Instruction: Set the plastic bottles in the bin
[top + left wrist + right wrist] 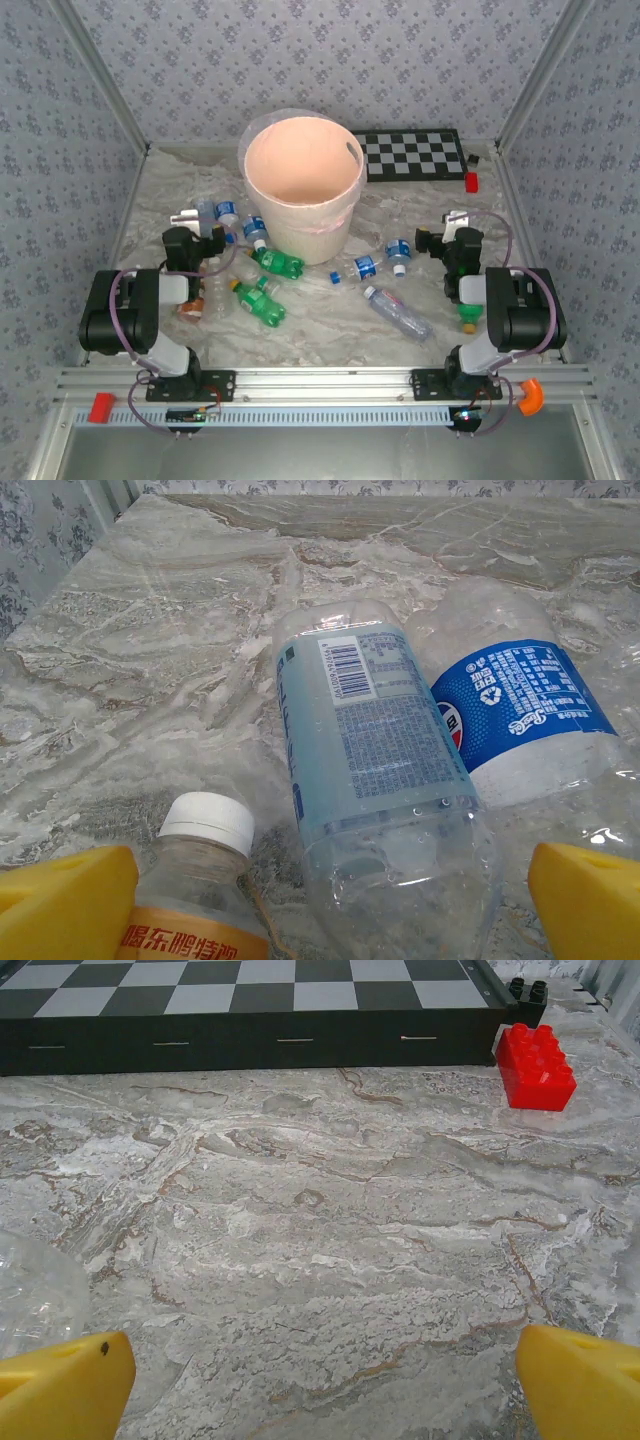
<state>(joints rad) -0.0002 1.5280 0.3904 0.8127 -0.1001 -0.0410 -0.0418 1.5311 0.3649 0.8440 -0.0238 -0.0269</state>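
My left gripper (320, 910) is spread wide; the clear plastic bottle with pale blue label (370, 740) lies just ahead, lengthwise away (the gap spans its width).

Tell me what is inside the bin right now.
The bin shows bare peach inner wall with nothing visible in it. Its near wall covers the near part of the floor, so that is unseen.

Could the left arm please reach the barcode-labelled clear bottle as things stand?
Probably yes: the open left gripper faces the barcode-labelled bottle with nothing between them, though the orange-labelled bottle and the blue-labelled bottle crowding it may get nudged.
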